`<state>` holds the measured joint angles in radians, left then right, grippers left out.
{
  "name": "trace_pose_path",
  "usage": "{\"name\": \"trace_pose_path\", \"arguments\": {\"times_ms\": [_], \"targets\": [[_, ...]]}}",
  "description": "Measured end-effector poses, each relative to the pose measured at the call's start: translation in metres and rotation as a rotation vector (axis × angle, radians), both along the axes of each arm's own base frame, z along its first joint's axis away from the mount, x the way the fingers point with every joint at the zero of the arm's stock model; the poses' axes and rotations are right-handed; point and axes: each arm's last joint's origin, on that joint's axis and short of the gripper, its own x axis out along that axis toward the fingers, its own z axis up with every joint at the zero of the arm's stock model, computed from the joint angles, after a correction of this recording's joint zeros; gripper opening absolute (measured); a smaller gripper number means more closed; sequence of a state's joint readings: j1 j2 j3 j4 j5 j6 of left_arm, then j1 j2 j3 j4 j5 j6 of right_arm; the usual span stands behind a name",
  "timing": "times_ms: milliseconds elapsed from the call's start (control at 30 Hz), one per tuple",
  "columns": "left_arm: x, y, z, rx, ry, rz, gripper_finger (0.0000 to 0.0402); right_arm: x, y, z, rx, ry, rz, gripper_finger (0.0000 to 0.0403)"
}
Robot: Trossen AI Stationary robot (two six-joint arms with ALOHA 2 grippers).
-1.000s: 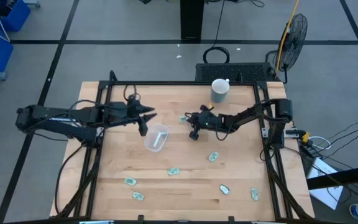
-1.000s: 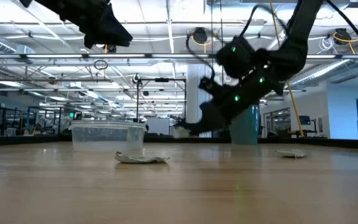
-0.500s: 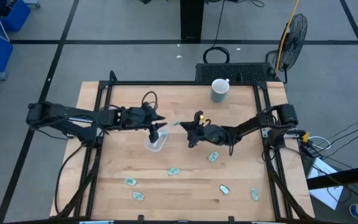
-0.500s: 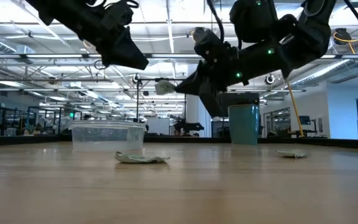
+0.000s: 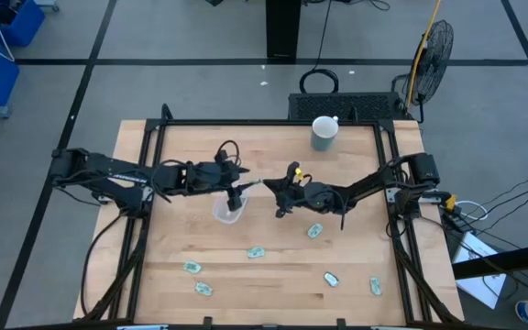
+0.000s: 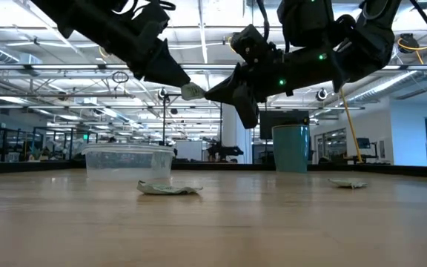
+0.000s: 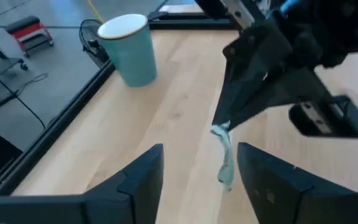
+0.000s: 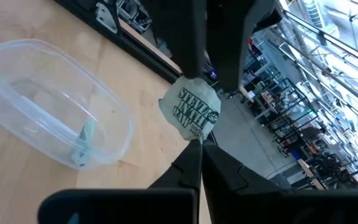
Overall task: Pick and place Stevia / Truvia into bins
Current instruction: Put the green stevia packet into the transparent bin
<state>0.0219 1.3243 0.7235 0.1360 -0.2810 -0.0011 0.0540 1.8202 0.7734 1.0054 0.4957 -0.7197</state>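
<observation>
My right gripper (image 5: 266,184) is shut on a pale green-and-white Stevia packet (image 8: 190,111), held in the air just to the right of the clear bin (image 5: 230,210). My left gripper (image 5: 243,189) is open. Its two fingers stand on either side of that packet (image 7: 225,163), and I see no touch. The bin rests on the table and holds one packet (image 8: 82,144). Several more packets lie flat on the near half of the table, about six. My right gripper pinches one end of the packet (image 7: 220,131) between its two fingertips. The fingers come from the table's right, about level. The packet is lifted clear of the table and sticks out past the fingertips, about level.
A grey-green mug (image 5: 324,133) stands at the far edge, right of centre. Loose packets lie along the near edge (image 5: 192,268) (image 5: 331,280) (image 5: 375,286). One packet (image 6: 169,188) lies in front of the bin in the low view.
My right gripper has risen from near the table with the packet, which is now lifted clear, and gone a little toward the left. My left gripper has gone toward the table's right, up to the packet, until its open fingers stand around it.
</observation>
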Motion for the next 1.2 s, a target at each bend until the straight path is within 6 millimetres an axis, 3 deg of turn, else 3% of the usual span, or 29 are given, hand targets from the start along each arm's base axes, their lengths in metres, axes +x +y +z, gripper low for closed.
{"name": "trace_pose_path", "arguments": {"times_ms": [133, 267, 600, 767, 967, 1200], "targets": [[0.001, -0.002, -0.001, -0.042, 0.003, -0.055, 0.0226, 0.0, 0.0, 0.002, 0.001, -0.017, 0.001, 0.0], [0.004, -0.002, -0.012, -0.074, 0.052, -0.05, 0.0204, 0.001, 0.0, 0.005, 0.003, -0.056, 0.002, 0.0], [0.008, 0.008, -0.013, -0.072, 0.017, -0.008, 0.0062, 0.001, 0.0, 0.004, 0.006, -0.042, 0.001, 0.0], [0.008, 0.01, -0.011, -0.079, -0.003, 0.001, 0.0014, 0.001, 0.0, 0.004, 0.021, -0.05, -0.002, 0.0], [0.008, 0.009, -0.011, -0.076, -0.001, -0.003, 0.0023, 0.0, -0.001, 0.004, 0.046, -0.069, -0.039, 0.0014], [0.0, 0.006, -0.017, -0.079, 0.116, -0.011, 0.0013, -0.003, -0.006, 0.002, 0.029, -0.056, -0.235, 0.0085]]}}
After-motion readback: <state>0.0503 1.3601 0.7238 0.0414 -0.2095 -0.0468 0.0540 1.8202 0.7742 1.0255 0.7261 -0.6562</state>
